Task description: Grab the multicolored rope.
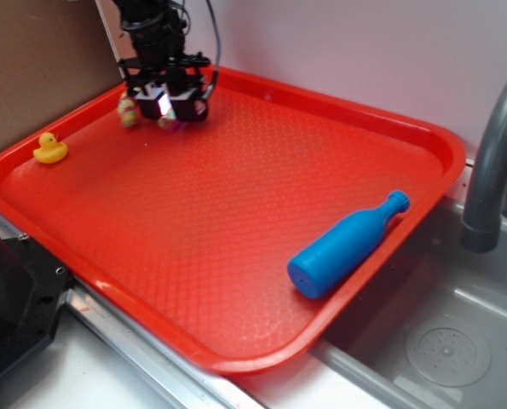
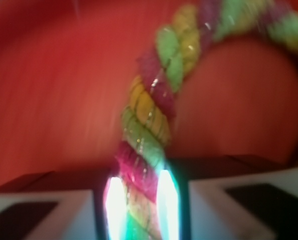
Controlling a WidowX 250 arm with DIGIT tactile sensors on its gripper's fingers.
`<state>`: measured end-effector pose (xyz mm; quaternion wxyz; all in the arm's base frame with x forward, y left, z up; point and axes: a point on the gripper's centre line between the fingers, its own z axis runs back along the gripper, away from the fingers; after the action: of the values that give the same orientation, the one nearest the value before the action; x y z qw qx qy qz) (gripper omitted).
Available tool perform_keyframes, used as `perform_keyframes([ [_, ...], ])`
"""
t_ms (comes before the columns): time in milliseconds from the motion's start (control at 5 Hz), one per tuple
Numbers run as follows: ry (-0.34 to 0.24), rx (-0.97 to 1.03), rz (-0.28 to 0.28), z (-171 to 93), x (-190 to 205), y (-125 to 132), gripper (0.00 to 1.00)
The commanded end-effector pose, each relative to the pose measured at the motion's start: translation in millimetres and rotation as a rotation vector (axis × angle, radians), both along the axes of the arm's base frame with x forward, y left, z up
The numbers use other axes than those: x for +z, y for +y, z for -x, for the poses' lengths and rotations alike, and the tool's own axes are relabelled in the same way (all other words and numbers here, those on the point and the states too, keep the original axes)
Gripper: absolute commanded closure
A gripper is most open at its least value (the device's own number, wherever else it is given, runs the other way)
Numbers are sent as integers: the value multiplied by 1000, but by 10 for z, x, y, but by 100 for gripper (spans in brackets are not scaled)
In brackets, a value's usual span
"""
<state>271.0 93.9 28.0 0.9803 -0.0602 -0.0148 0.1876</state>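
The multicolored rope (image 2: 149,107) is a braided cord of yellow, pink-red and green strands. In the wrist view it runs up from between the jaws and curves off to the upper right. My gripper (image 2: 141,205) is shut on its lower end, with the cord squeezed between the two fingers. In the exterior view my gripper (image 1: 166,104) is at the far left corner of the red tray (image 1: 262,213). Both ends of the multicolored rope (image 1: 129,111) peek out beside and under it, mostly hidden by the gripper.
A small yellow rubber duck (image 1: 49,149) sits at the tray's left edge. A blue plastic bottle (image 1: 347,245) lies on its side near the tray's right edge. A grey faucet (image 1: 494,162) and a sink basin (image 1: 445,341) are to the right.
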Motion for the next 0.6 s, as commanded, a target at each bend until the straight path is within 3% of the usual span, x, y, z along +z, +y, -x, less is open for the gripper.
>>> perform_keyframes([
  [0,-73,-201,-23,352,841,-389,100],
  [200,-138,-311,-39,483,1217,-648,100],
  [400,-166,-392,-55,550,1444,-805,100],
])
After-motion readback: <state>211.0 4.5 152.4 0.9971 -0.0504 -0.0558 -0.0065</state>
